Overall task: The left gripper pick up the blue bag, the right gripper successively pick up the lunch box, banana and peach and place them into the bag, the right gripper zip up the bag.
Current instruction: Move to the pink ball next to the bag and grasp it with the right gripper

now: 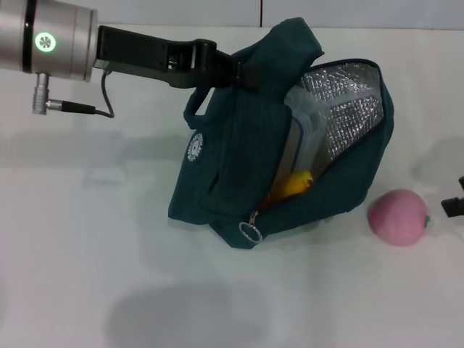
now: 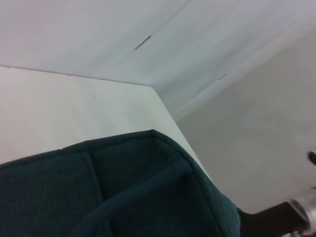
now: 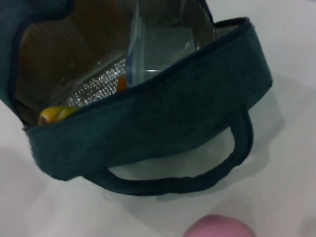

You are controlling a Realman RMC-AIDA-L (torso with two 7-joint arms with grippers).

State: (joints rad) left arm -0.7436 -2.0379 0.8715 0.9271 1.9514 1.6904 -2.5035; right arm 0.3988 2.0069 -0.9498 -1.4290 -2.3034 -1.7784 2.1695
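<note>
The blue bag [image 1: 239,167] sits at the centre of the white table [image 1: 87,261], its mouth gaping toward 2 o'clock and showing silver foil lining. Inside, the lunch box [image 1: 304,134] stands on edge against the lining, and the banana [image 1: 293,185] lies below it, one yellow end poking out near the zipper's ring pull [image 1: 250,232]. The peach [image 1: 398,217] rests on the table at 4 o'clock from the bag, just beside it, apparently not touching. The left gripper [image 1: 243,72] reaches in from 10 o'clock, clamped on the bag's upper fabric. The right gripper [image 1: 454,203] barely shows at 3 o'clock; its fingers are partly open.
</note>
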